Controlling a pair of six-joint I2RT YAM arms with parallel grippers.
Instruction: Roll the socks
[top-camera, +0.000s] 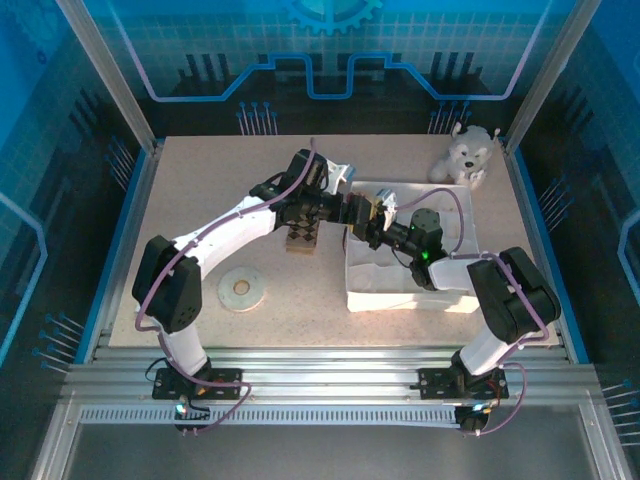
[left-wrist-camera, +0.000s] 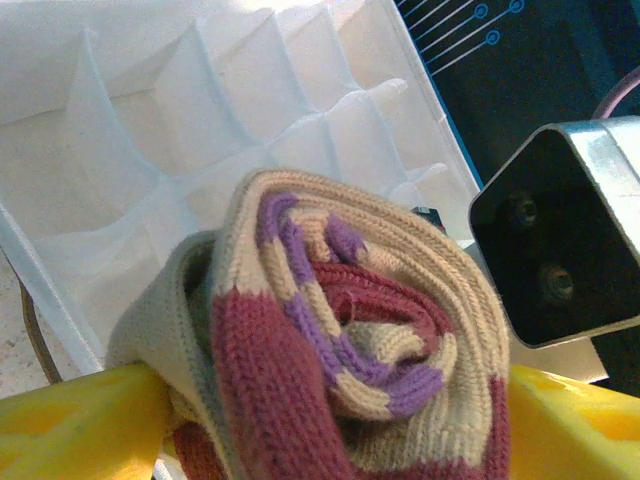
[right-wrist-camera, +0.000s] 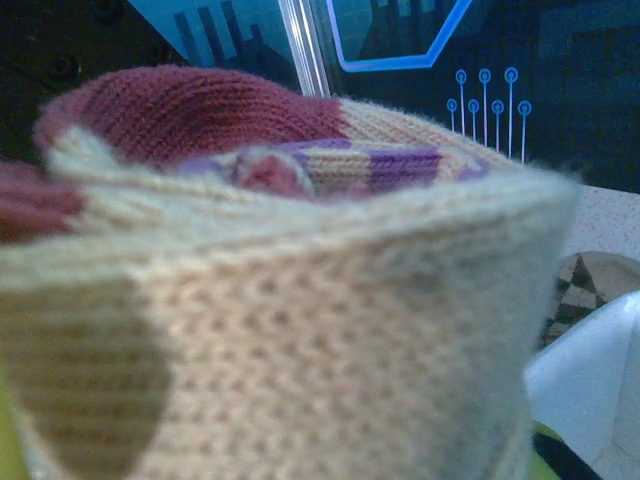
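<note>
Pale speckled table (top-camera: 200, 190), carrying a flat white ring (top-camera: 241, 289) toward the near left. Near the middle, a brown-and-tan argyle sock (top-camera: 303, 239) lying on the surface, just left of a white divided organizer (top-camera: 400, 285) that takes up much of the right half. At the far right corner, just beyond the organizer's far edge, a grey-white plush dog (top-camera: 466, 155) sitting upright, facing the near side
</note>
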